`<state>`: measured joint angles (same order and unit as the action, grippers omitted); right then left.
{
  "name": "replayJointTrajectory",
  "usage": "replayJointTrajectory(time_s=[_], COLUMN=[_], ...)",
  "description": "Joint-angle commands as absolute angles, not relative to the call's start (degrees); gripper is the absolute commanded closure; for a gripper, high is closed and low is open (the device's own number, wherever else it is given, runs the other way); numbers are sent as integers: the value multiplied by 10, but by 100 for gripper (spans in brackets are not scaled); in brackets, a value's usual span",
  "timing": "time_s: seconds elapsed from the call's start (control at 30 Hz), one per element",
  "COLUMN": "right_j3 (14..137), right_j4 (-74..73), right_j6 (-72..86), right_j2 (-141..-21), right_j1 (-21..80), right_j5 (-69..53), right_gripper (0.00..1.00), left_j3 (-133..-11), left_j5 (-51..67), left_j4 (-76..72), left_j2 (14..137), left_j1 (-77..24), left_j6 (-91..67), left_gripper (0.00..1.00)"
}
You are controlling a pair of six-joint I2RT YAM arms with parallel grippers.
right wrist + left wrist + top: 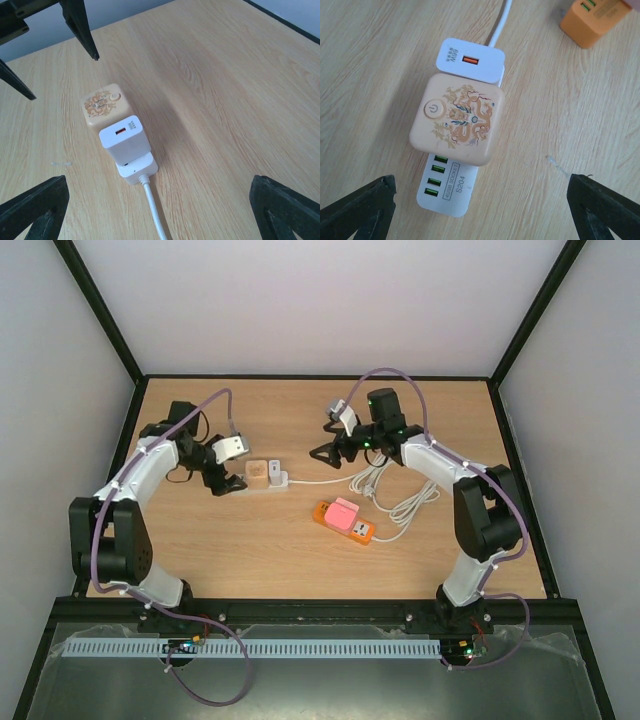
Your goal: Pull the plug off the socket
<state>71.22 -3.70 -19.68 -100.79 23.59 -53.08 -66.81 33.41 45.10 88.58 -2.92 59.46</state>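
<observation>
- Your left gripper point(481, 184) stands wide open and holds nothing. One finger is on each side of the white power strip point(451, 192), at the end with the green USB ports.
- The strip lies flat on the wooden table point(200, 560), left of centre. Its long axis runs from your left jaws toward the right arm, so the left fingers would close across its narrow width.
- Two things sit in the strip, touching each other. The beige square plug block with a dragon print and a power button point(457, 119) comes first, just past the left fingertips. The white USB charger with an orange port point(470, 61) comes next, at the end where the white cable point(320, 480) leaves.
- Your right gripper point(330, 453) is also fully open and empty. It hangs near the cable end, facing the charger, but farther from the strip than the left one.
- My judgement: the left arm is nearer and can pin the strip, while whichever plug you take must lift straight up off it.
- The orange power strip with a pink plug point(343, 520) lies apart, nearer the arm bases.
</observation>
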Motion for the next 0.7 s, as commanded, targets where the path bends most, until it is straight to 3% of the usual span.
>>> replayJointTrajectory(time_s=[0.0, 0.4, 0.57, 0.67], right_j3=[689, 677, 674, 672], right_j4=[-41, -52, -59, -65], right_j6=[-226, -252, -266, -281], right_j2=[-999, -1002, -1005, -1010], right_j1=[236, 236, 236, 236], right_j5=[-537, -532, -542, -546], right_gripper=[2, 2, 2, 2], left_j3=[-657, -702, -688, -675], left_j5=[349, 381, 376, 364], left_j4=[418, 426, 399, 374], left_j2=[893, 976, 985, 987], left_j1=[-28, -55, -73, -87], left_j6=[674, 705, 689, 675], left_gripper=[5, 8, 16, 28])
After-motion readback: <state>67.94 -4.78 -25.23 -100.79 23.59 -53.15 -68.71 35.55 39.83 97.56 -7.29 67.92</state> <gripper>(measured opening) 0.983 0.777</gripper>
